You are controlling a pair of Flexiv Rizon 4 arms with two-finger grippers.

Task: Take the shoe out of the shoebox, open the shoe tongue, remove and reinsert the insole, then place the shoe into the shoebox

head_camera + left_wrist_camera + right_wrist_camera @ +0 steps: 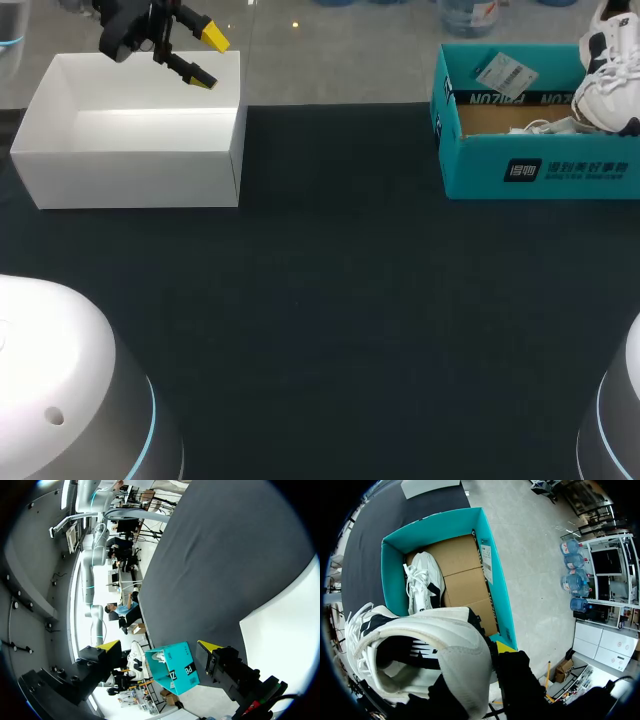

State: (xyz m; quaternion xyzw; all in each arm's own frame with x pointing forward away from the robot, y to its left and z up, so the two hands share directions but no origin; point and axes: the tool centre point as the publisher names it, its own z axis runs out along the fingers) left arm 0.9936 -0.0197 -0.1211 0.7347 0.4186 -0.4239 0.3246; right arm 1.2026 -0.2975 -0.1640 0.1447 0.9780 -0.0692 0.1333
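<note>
A white sneaker with dark trim (608, 75) hangs above the right end of the teal shoebox (540, 165). In the right wrist view my right gripper (482, 662) is shut on the heel collar of this sneaker (430, 645), one yellow fingertip (505, 647) outside it and the other hidden inside. A second white sneaker (424, 587) lies on its side on the cardboard floor of the shoebox (435, 527). My left gripper (209, 59) hangs open and empty over the back of a white box (140, 180), far from the shoebox (175, 667).
The white open box (285, 625) stands at the table's back left. Dark cloth covers the table (330, 300) between the two boxes and toward the front. My right arm's gripper is outside the head view.
</note>
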